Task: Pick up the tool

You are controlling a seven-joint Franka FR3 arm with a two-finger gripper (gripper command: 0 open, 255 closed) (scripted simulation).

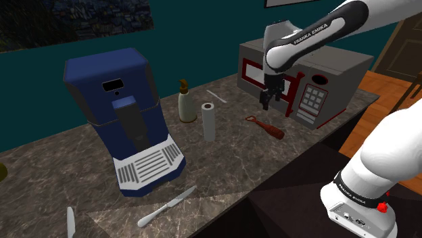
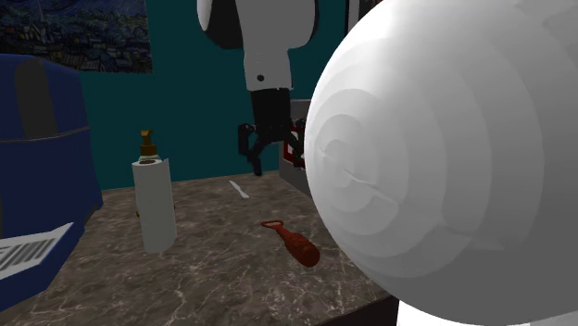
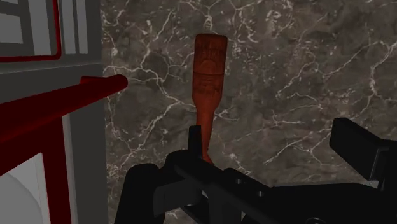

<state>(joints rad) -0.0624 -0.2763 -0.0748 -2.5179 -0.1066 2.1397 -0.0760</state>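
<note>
Pincer [image 1: 269, 100] hovers over bench [image 1: 230, 162], jaws wide apart, nothing held. Tool [image 1: 265, 127] lies flat on marble, near microwave [image 1: 335, 71]. Looks stiff, light, rounded, so may roll. Best bet: clamp across thick handle, not slim neck.

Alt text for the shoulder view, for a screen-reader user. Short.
The black gripper hangs open over a red-brown tool lying on a dark veined counter, beside a grey microwave with red trim. Toward the view's left stand a white paper roll, a bottle and a blue coffee machine; a knife lies near the front edge.
</note>
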